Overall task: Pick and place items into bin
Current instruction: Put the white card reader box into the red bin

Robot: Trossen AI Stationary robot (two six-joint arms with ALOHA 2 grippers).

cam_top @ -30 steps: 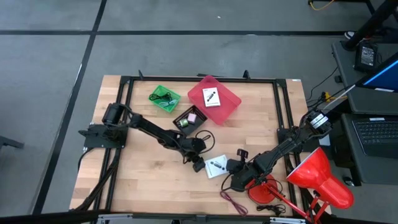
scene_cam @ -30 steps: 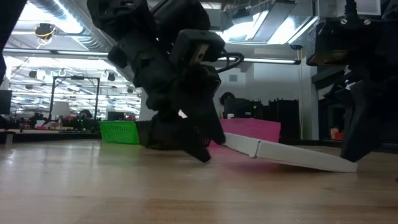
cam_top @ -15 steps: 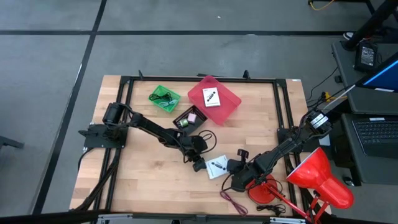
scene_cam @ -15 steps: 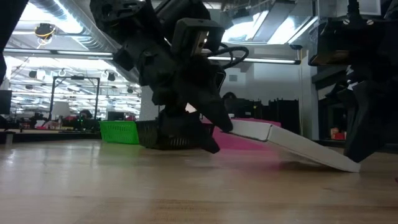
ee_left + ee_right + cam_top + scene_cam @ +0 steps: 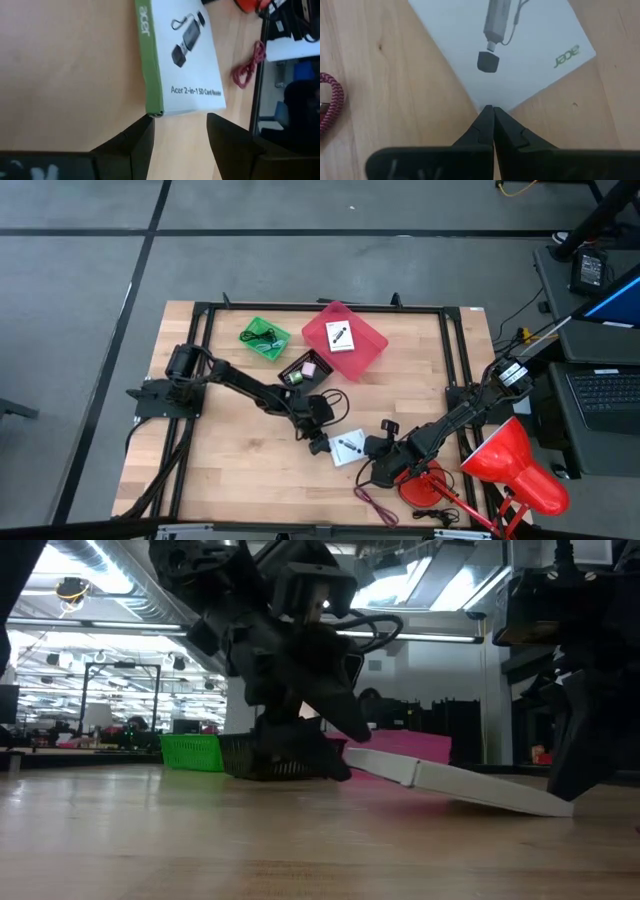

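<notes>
Left wrist view shows the left end effector (image 5: 179, 131) with fingers part open, and the white card box (image 5: 182, 55) lies just ahead of them on the bench (image 5: 65, 65), one end tipped up. The right end effector (image 5: 493, 120) is pinched shut at the box's far corner. I think this is the pick-up step; next the left fingers must slide around the edge and squeeze.

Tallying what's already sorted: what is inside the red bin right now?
One white card reader box with a black mark lies inside the red bin. Nothing else shows there, though anything beneath that box would be covered.
</notes>
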